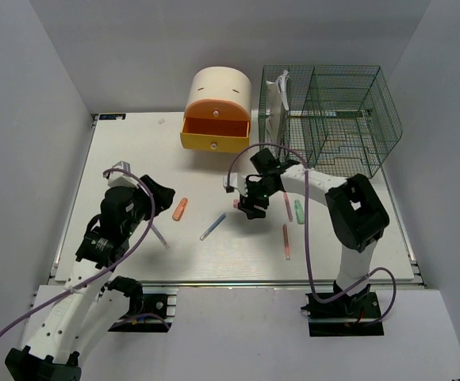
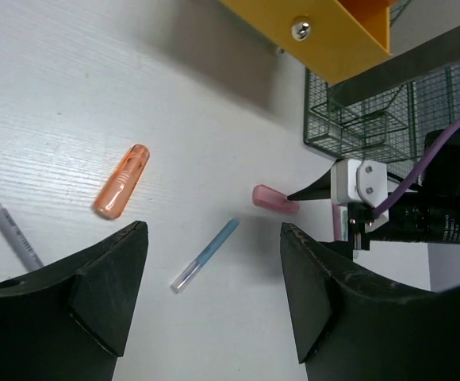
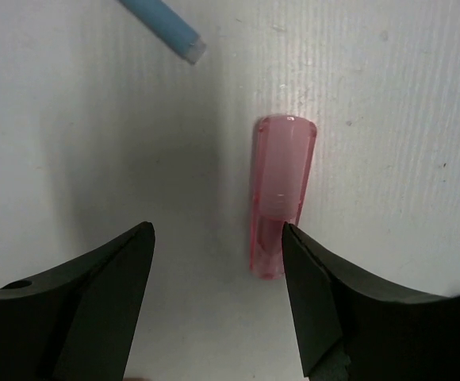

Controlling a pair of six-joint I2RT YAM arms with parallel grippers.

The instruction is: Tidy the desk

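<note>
The white desk [image 1: 135, 151] holds scattered pens and caps. My right gripper [image 1: 247, 206] is open and low over the desk, with a pink translucent cap [image 3: 281, 194] lying flat just ahead of its right fingertip [image 3: 309, 270]. It holds nothing. The pink cap also shows in the top view [image 1: 236, 203] and in the left wrist view [image 2: 274, 199]. My left gripper [image 1: 162, 198] is open and empty, above the desk left of centre. In its wrist view, a blue pen [image 2: 205, 254] lies ahead between its fingers and an orange cap [image 2: 122, 182] lies to the left.
The cream and orange drawer box [image 1: 216, 111] stands at the back with its yellow drawer [image 2: 317, 32] open. The green wire mesh organizer [image 1: 333, 119] is at the back right. A green highlighter [image 1: 298, 210] and two pink pens [image 1: 286, 240] lie right of centre. A grey pen [image 2: 16, 237] lies near my left gripper.
</note>
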